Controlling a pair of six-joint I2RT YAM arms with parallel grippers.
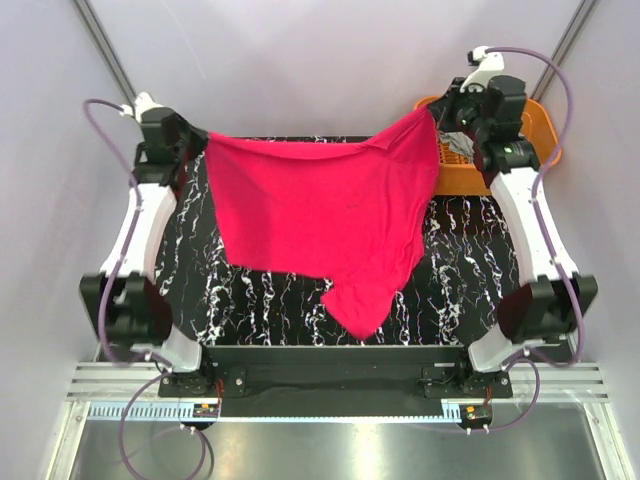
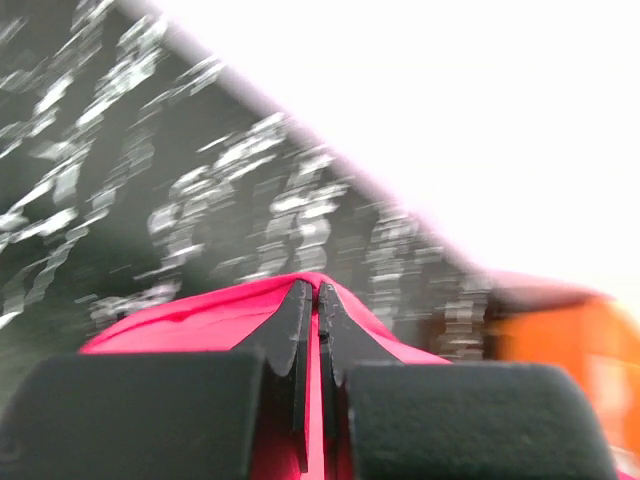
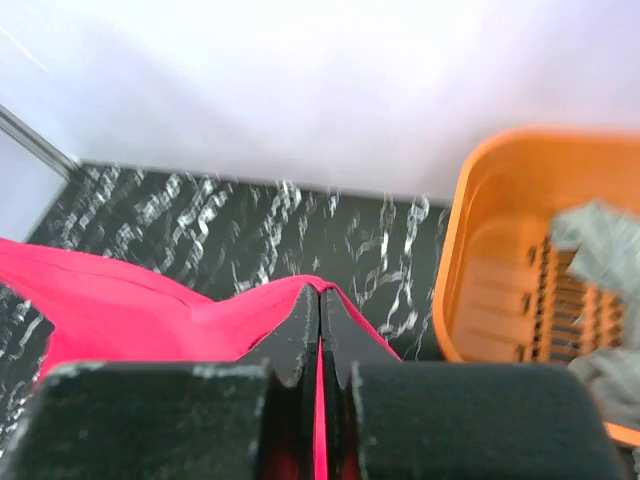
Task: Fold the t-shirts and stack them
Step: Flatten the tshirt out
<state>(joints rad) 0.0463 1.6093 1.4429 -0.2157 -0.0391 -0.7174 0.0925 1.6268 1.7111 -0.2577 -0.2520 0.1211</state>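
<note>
Overhead, the magenta-red t-shirt hangs stretched between the two arms above the black, white-veined table. It is spread as one wide sheet over most of the table's far half. Its top edge runs from near the far left corner across to the far right corner and sags slightly in the middle. Below that edge the fabric is plain and bright, with a few soft diagonal creases. It narrows to a drooping point that reaches toward the near edge, a little right of centre; whether that point rests on the table cannot be told. The left gripper has its fingers pressed together on a pinched ridge of the red cloth at the shirt's left upper corner. The right gripper pinches the right upper corner the same way, with a thin strip of red showing between its pads. At the far right corner stands the orange basket, with the crumpled grey t-shirt lying inside it, just beside the right gripper.
</note>
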